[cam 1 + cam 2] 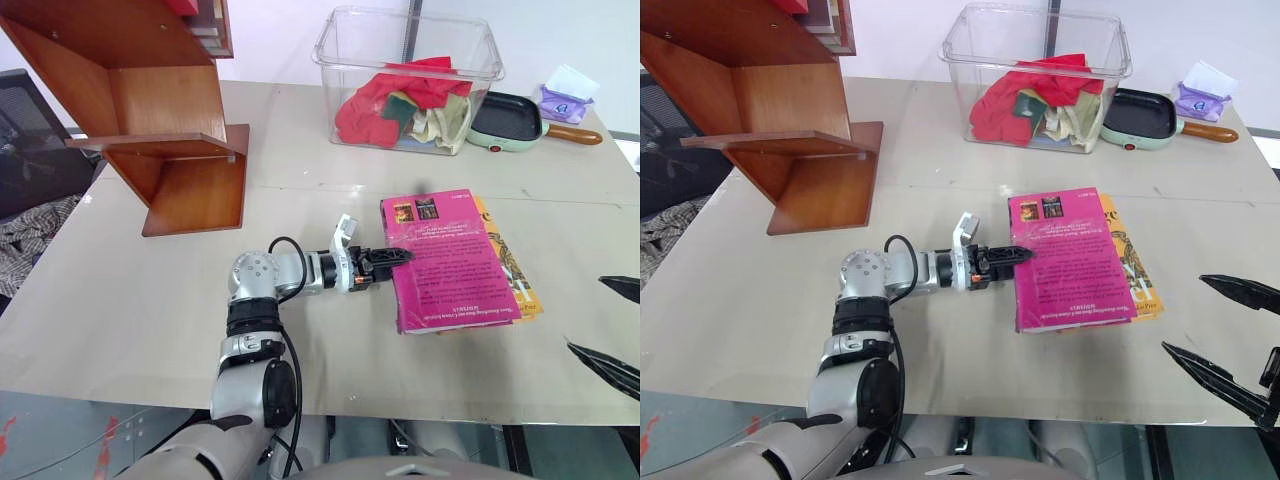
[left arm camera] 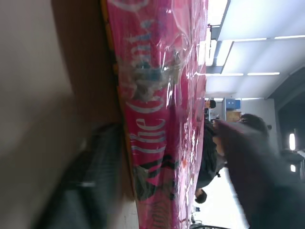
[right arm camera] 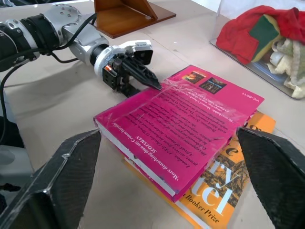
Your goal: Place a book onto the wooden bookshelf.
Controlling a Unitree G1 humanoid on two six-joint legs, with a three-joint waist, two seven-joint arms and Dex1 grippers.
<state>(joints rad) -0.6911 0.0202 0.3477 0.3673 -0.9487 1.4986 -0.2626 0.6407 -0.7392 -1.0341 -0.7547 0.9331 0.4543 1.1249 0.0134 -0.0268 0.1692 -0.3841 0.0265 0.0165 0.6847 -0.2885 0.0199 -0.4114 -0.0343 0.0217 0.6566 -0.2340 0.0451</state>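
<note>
The magenta-pink book lies back cover up on a yellow-orange book, right of the table's middle. My left gripper reaches in level from the left and is closing on the book's left edge. One black finger rests on the pink cover and the other sits low against the spine. My right gripper hangs open at the right, apart from both books. The wooden bookshelf, reddish-brown with slanted boards, stands at the back left of the table.
A clear plastic bin of coloured cloths stands behind the books. A mint-green pan and a tissue pack lie to its right. A black chair stands off the table's left side.
</note>
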